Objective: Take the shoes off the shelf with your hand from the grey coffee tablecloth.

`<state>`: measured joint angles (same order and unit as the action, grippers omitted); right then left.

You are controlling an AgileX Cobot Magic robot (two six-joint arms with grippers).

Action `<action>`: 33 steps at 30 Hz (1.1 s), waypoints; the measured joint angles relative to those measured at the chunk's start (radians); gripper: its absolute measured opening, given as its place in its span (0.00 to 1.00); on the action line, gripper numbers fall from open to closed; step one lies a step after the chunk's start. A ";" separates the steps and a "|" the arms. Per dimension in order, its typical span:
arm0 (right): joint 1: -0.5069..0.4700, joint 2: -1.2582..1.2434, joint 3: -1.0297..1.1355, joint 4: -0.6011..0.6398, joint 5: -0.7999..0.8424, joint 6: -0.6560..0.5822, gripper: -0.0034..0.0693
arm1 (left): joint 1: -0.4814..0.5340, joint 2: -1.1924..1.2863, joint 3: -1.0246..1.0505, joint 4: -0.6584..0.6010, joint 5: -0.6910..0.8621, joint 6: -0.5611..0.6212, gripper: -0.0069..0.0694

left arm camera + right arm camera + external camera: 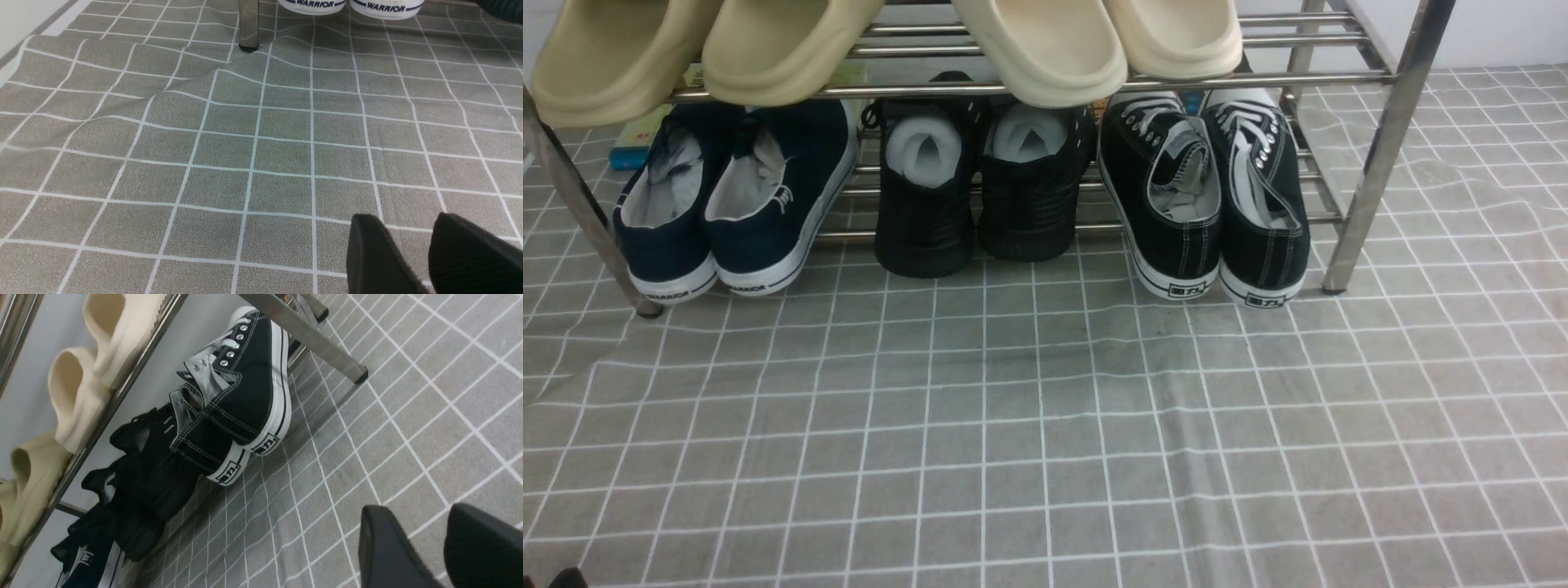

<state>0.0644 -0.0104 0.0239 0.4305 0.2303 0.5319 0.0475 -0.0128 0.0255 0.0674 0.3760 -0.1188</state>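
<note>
**Front view: black canvas sneakers [1217, 204] sit at the rack's right end, heels toward you**

The pair is on the lower tier of the steel shoe rack [1388, 77], side by side. Its long axis runs front to back, with the toe caps tucked in under the top tier and the heels poking out past the front bar, down by the grid tablecloth [1045, 425]. Black knit shoes [976, 188] stuffed with paper are just beside them on the left, and the rack's front leg [1372, 180] is just to the right. Cream slides [1094, 45] overhang from above.

In the right wrist view the sneakers lie ahead of your right gripper [414, 510], well apart, with bare cloth between. Its jaws are parted and hold nothing. Your left gripper [404, 218] is parted and empty too, but it faces the navy slip-ons [386, 6] at the other end, so I'd call the right arm nearer. My guess is you go straight in at the heels and mind that leg.
</note>
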 joint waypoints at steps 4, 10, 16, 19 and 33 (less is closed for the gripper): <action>0.000 0.000 -0.020 -0.029 -0.048 -0.045 0.30 | 0.000 0.000 0.000 0.000 0.000 0.000 0.41; 0.000 0.217 -0.288 -0.189 0.066 -0.283 0.03 | 0.000 0.000 0.000 0.000 0.000 0.000 0.41; 0.000 0.659 -0.541 -0.288 0.476 -0.349 0.06 | 0.000 0.000 0.000 0.000 0.001 0.000 0.41; 0.001 0.855 -0.614 -0.236 0.563 -0.431 0.07 | 0.000 0.000 0.000 0.000 0.001 0.000 0.41; 0.315 1.502 -1.175 -0.142 0.579 -0.644 0.23 | 0.000 0.000 0.000 0.000 0.001 0.000 0.41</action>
<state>0.3796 1.4913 -1.1513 0.2881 0.8090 -0.1125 0.0475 -0.0128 0.0255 0.0674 0.3769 -0.1188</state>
